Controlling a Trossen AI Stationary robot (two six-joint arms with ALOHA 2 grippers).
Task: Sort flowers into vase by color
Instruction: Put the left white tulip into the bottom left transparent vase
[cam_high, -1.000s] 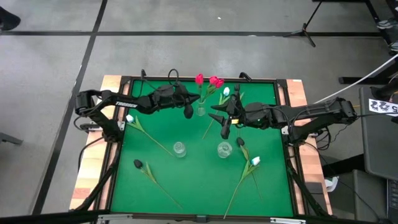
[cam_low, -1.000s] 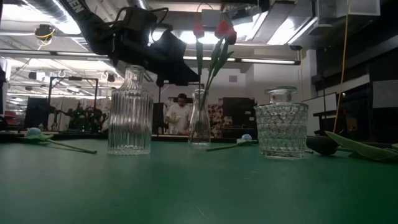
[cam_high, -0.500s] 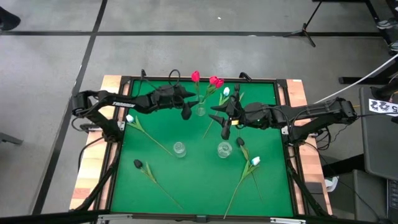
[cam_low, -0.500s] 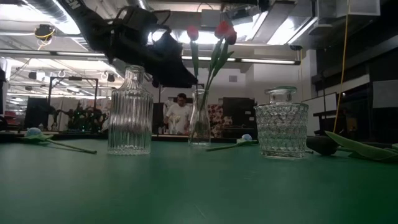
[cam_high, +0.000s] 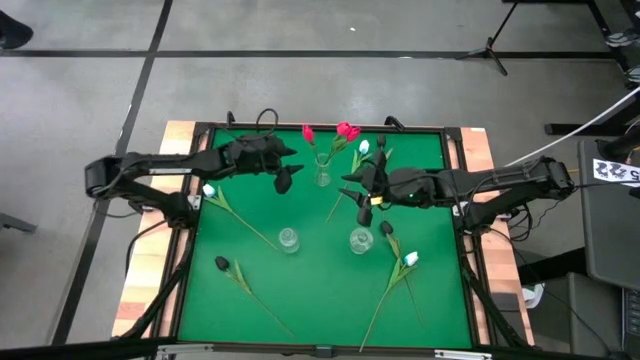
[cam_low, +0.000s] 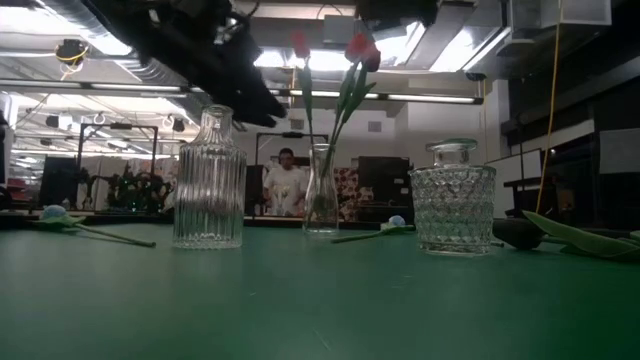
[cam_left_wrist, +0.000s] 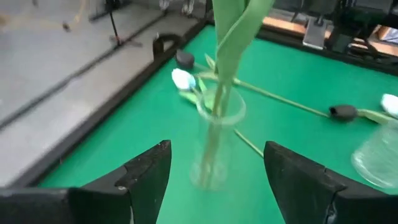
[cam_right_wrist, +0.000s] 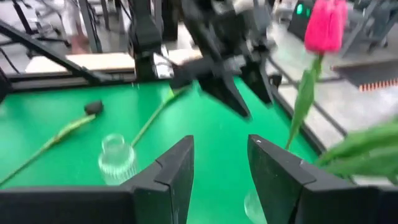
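Left gripper (cam_high: 284, 180), fingers spread and empty, hung above the far part of the bench (cam_high: 310, 290), just beside the slim vase (cam_high: 322, 176) on that arm's own side. The vase held three red-pink tulips (cam_high: 345, 130), their stems rising nearly upright between the spread fingers in the left wrist view and their heads leaning over the far rail.

Outward from this gripper, the nearest loose flower was a white tulip (cam_high: 209, 190) lying flat at the left edge, its long stem running diagonally from the head toward the ribbed vase (cam_high: 288, 239) near the middle. A near-black tulip (cam_high: 222, 264) lay farther toward the near-left corner, its stem on much the same diagonal. Both sat on the left arm's side, well apart from the right arm.

Right gripper (cam_high: 364, 197) hovered on the other side of the slim vase, fingers parted with nothing between them. Beside it lay a white tulip (cam_high: 363, 147), and nearer the front a dark tulip (cam_high: 386, 229) and another white tulip (cam_high: 410, 259), close by the squat jar (cam_high: 361, 240).

The white tulip at the left edge seemed the left arm's likeliest next pick, taken across its diagonal stem.
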